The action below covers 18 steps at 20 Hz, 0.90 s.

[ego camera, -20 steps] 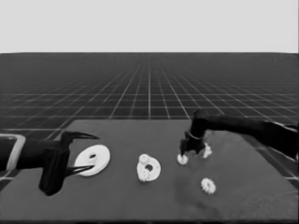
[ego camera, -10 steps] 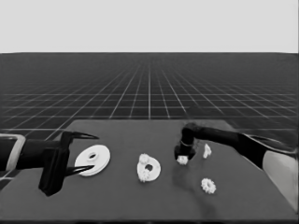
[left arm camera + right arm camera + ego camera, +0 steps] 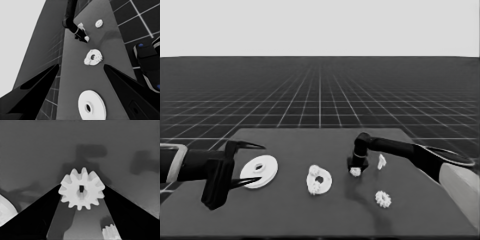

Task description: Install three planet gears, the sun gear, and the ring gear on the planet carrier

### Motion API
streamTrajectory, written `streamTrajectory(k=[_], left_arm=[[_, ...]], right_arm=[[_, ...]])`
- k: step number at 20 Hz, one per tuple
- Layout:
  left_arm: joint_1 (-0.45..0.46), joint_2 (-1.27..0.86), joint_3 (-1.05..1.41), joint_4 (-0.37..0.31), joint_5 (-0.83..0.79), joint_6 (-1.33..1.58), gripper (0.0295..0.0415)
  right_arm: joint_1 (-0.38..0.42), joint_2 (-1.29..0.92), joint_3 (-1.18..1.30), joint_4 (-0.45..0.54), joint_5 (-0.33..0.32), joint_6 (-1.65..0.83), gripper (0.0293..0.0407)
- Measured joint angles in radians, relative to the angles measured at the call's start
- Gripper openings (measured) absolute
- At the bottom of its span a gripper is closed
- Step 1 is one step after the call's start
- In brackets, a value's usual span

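Right claw [image 3: 355,169] over the bench [image 3: 310,220], right of centre — fingers closed on a gear [image 3: 81,188]. Smaller round part [image 3: 319,180] at mid-bench, gears already seated on it. Larger round part [image 3: 259,171] to its left, beside the waiting left claw [image 3: 242,164] — fingers wide. Another gear [image 3: 383,199] lies loose near the right front; thin white piece [image 3: 381,161] just right of the right claw.

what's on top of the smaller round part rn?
Two small gears sit on the smaller round part, toward its left rim; its central hole shows. The right pincer holds a third gear off it.
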Motion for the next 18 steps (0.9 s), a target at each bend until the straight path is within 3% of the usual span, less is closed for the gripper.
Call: streamTrajectory(k=[6,7,9,16,18], left_arm=[[0.0,0.0,0.0,0.0,0.0,0.0,0.0385],[0.0,0.0,0.0,0.0,0.0,0.0,0.0385],[0.0,0.0,0.0,0.0,0.0,0.0,0.0385],[0.0,0.0,0.0,0.0,0.0,0.0,0.0385],[0.0,0.0,0.0,0.0,0.0,0.0,0.0385]], right_arm=[[0.0,0.0,0.0,0.0,0.0,0.0,0.0312],[0.058,-0.036,0.091,0.045,-0.056,0.041,0.0312],[0.14,-0.057,0.142,0.102,-0.101,0.064,0.0312],[0.179,-0.061,0.152,0.135,-0.121,0.068,0.0312],[0.169,0.094,0.247,0.106,-0.154,0.325,0.0312]])
